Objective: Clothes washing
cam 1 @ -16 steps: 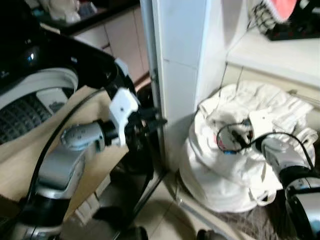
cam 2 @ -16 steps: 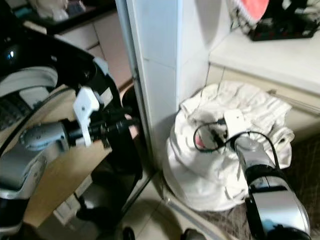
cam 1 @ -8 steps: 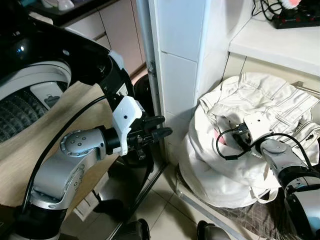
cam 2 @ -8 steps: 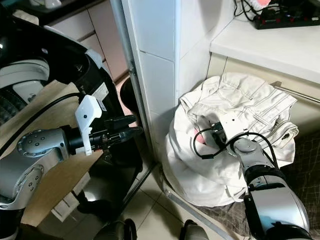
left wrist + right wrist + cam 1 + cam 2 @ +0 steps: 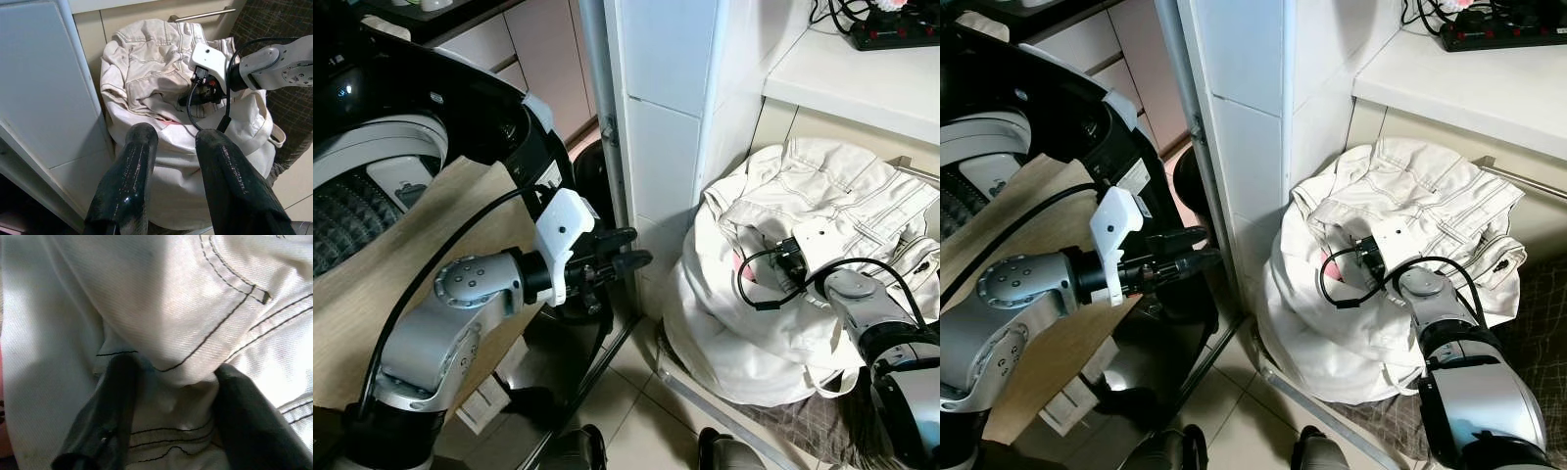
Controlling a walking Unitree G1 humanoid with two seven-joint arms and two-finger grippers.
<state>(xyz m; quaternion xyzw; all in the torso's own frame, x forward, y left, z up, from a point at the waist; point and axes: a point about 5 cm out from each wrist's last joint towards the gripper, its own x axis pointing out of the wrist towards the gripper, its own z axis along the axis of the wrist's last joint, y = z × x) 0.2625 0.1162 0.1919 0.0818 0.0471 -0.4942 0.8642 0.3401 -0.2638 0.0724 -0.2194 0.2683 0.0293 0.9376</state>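
A home's laundry corner beside a kitchen. A top-loading washing machine (image 5: 382,147) with a dark lid and ribbed drum stands at the left, next to a white tiled pillar (image 5: 666,127). A stuffed white laundry bag (image 5: 754,333) heaped with pale clothes (image 5: 1410,201) sits on a brown checked cloth. Beige cabinet doors (image 5: 548,59) run behind, and a power strip (image 5: 891,34) lies on a white surface (image 5: 842,83) above the bag.

No text, label or number here is legible.
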